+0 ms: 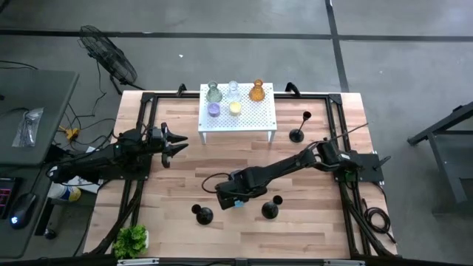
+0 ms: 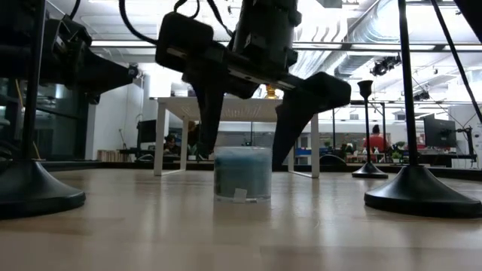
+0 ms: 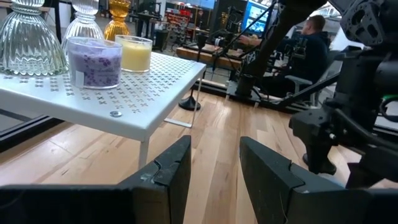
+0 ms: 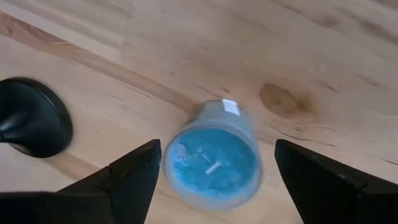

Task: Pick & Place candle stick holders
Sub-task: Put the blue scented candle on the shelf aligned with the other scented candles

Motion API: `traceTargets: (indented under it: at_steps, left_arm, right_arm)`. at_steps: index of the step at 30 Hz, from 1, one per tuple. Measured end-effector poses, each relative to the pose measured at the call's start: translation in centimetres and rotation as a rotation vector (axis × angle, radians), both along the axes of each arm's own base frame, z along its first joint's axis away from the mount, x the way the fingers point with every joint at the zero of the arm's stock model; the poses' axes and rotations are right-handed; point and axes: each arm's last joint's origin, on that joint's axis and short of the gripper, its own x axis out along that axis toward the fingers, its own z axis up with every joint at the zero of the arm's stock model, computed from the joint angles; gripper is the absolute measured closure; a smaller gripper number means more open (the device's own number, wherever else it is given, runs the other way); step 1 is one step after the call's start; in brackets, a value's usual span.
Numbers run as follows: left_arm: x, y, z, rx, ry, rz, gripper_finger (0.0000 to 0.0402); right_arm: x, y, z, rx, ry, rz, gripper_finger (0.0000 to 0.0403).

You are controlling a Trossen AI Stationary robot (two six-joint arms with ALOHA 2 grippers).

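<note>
A blue glass cup (image 2: 242,175) stands on its base on the table near the front middle. My right gripper (image 2: 245,154) points down over it, open. Its fingers stand on either side of the cup's (image 4: 214,158) rim with a gap on each side, touching nothing. Two black candle stick holders (image 1: 203,214) (image 1: 270,209) stand on their round bases on either side of the cup. A third black holder (image 1: 296,135) stands farther back on the right. My left gripper (image 1: 174,142) waits open at the table's left, pointing level toward the white stand.
A white perforated stand (image 1: 262,122) at the far middle carries greenish (image 1: 213,92), clear (image 1: 233,90), amber (image 1: 256,91), purple (image 1: 213,109) and yellow (image 1: 235,108) glass cups. A small green plant (image 1: 131,240) sits at the near left corner. People are in the room beyond the table.
</note>
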Motion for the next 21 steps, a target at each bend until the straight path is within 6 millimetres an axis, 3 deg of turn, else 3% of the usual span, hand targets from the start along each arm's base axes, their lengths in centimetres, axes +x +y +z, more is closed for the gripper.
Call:
traceTargets:
  at_steps: [9, 21]
  left_arm:
    - [0.0, 0.0, 0.0, 0.0, 0.0, 0.0, 0.0268]
    - [0.0, 0.0, 0.0, 0.0, 0.0, 0.0, 0.0268]
  right_arm:
    - [0.1, 0.0, -0.3, 0.013, 0.004, 0.002, 0.0099]
    - [0.4, 0.2, -1.6, 0.029, 0.025, 0.016, 0.0133]
